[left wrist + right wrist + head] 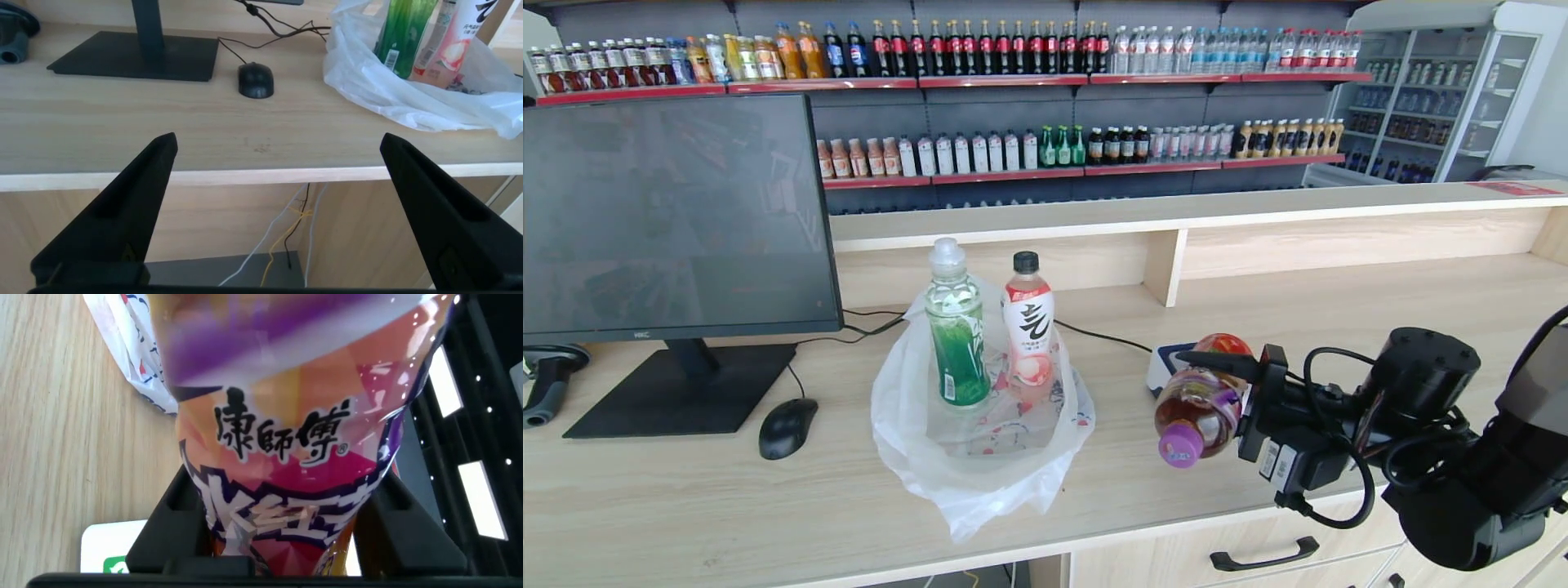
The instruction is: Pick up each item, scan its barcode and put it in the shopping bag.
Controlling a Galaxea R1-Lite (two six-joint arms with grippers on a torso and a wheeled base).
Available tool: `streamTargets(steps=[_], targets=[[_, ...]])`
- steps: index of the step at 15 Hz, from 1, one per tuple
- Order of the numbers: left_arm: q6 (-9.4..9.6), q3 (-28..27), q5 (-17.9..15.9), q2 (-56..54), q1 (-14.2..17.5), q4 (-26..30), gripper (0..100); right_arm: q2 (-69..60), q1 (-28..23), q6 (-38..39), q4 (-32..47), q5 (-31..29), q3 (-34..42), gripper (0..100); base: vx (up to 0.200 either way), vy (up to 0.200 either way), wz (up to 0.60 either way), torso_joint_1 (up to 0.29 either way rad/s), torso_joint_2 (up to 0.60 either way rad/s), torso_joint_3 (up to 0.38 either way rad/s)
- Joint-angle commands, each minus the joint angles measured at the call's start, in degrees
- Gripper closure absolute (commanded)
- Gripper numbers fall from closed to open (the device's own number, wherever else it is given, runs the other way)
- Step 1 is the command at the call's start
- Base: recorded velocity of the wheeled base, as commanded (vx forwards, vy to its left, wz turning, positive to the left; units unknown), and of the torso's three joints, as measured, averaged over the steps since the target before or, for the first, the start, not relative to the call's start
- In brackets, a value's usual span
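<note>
Starting from the head view: found the right pincer point(1210, 390)?

Yes, at 4 o'clock, clamped around a purple-capped bottle point(1194, 412), held sideways with the cap toward 7 o'clock.

And relative to the shopping bag point(907, 425)?

Near it, out at 3 o'clock, apart from the plastic. Just behind the bottle, at 11 o'clock of it, a small white and blue box point(1162, 365) on the table point(686, 506).

Anything in the bag?

Two upright bottles side by side: a green-labelled bottle point(956, 343) toward 9 o'clock, a pink-labelled bottle point(1029, 331) with a black cap toward 3 o'clock.

Around it?

Black mouse point(787, 427) at 9 o'clock of the bag, dark monitor point(670, 212) at 10 o'clock, drink shelves point(1013, 82) along 12 o'clock at the back.

Moving to the left wrist view: state of the left pincer point(278, 140)?

Spread wide, with both dark fingers point(135, 204) well apart, hanging in front of the table's front edge. Beyond on the wood: mouse, monitor stand point(147, 49), bag with both bottles standing in it.

And the right wrist view?

Close on the purple-capped bottle's label, squeezed between dark fingers on both sides. Bag plastic beyond on the wood, plus a white patch point(102, 543) with a green mark just beside the pincer.
</note>
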Motion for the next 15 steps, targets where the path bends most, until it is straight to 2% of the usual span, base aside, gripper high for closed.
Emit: streamTargets(steps=[1, 10, 15], targets=[[-0.02, 0.01, 0.00, -0.02, 0.06, 0.04, 0, -0.01, -0.13, -0.01, -0.06, 0.02, -0.26, 100, 0.000, 0.000, 0.00, 0.000, 0.00, 0.000], [0.07, 0.01, -0.09, -0.02, -0.02, 0.04, 0, -1.41, -0.13, 1.66, -0.06, 0.02, 0.00, 100, 0.000, 0.000, 0.00, 0.000, 0.00, 0.000], [0.16, 0.01, -0.09, -0.02, -0.02, 0.04, 0, -6.86, -0.13, 7.11, -0.06, -0.07, -0.26, 100, 0.000, 0.000, 0.00, 0.000, 0.00, 0.000]])
